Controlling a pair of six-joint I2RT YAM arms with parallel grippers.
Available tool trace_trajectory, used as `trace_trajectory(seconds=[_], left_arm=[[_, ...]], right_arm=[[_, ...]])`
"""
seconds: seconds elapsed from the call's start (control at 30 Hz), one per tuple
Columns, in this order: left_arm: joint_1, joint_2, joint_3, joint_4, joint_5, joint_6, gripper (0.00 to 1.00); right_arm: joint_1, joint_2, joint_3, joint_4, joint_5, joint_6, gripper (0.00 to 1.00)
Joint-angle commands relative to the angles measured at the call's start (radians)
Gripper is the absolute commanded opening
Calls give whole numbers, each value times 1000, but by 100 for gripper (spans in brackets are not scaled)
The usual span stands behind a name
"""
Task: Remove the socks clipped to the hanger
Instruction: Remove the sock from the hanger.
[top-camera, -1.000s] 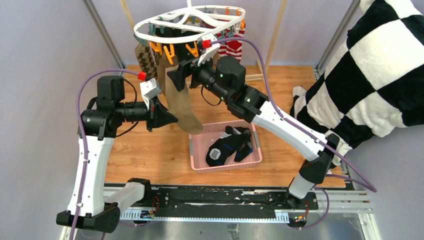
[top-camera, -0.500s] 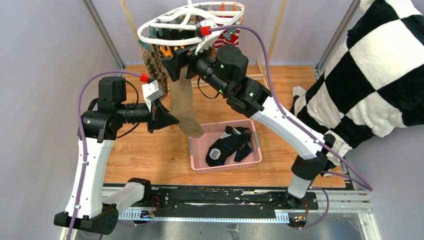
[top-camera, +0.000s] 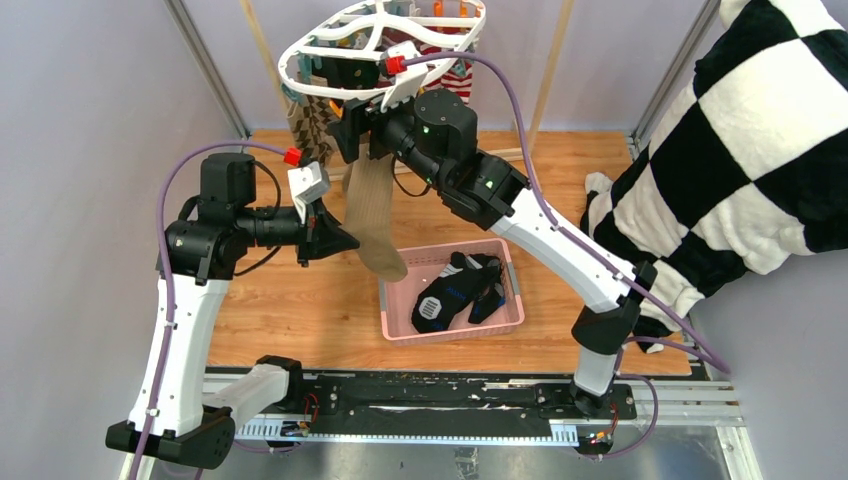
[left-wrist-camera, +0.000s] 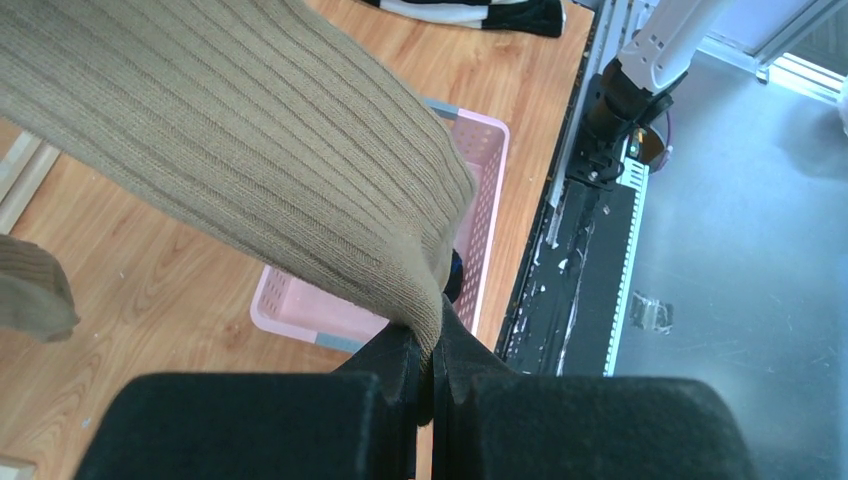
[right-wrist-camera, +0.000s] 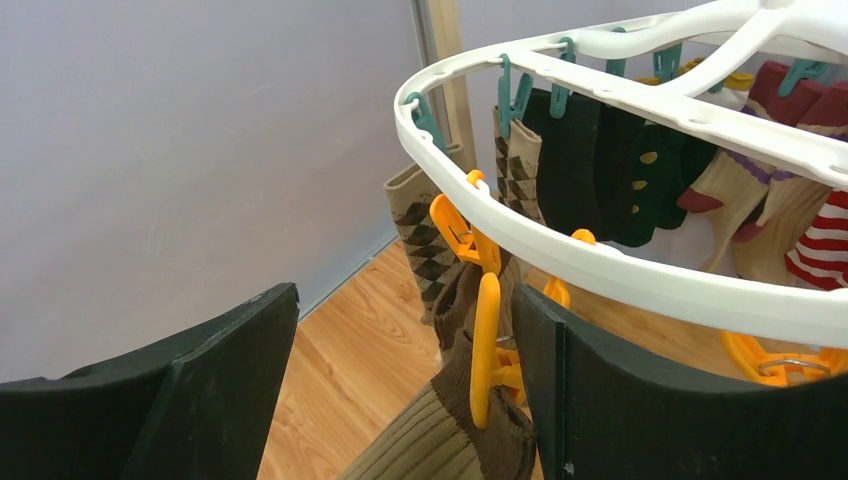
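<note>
Tan sock (top-camera: 372, 215): we see it hanging from the hanger (top-camera: 300, 75), cuff up at the ring and toe drawn down toward the pink basket (top-camera: 450, 331) on the tabletop (top-camera: 290, 300).
Left claw (left-wrist-camera: 432, 350): pressed together on the sock's foot, above the toe.
Right claw (right-wrist-camera: 405, 330): jaws apart, one on each side of the orange clip (right-wrist-camera: 485, 350) that bites the tan cuff; we see no contact with it yet.
Handling: we judge the sock light, soft and stretchy ribbed knit. It will sag and stretch rather than resist, and it should slide from a weak pinch.
Where to hold: the foot grip serves for pulling. The release point is the clip's handles, which we would squeeze instead of dragging on the knit.
Risk: the hanger sits tilted and hangs free, so we expect it to swing or tip under a hard tug.
Other socks: argyle (right-wrist-camera: 425, 250), dark green (right-wrist-camera: 640, 180) and red-and-white striped (right-wrist-camera: 820, 250) remain clipped; a black-and-blue pair (top-camera: 450, 290) lies in the basket.
</note>
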Motion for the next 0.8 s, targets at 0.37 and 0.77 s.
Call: trace_trajectory(seconds=[0.37,0.77], left_arm=[[-10,-1,6,2,-7,2,0],[-15,-3,17,2,-6,-7,0]], right_arm=[[-27,-222,-261,168,-67,22,83],[-39,-168,-264,173,-117,92,83]])
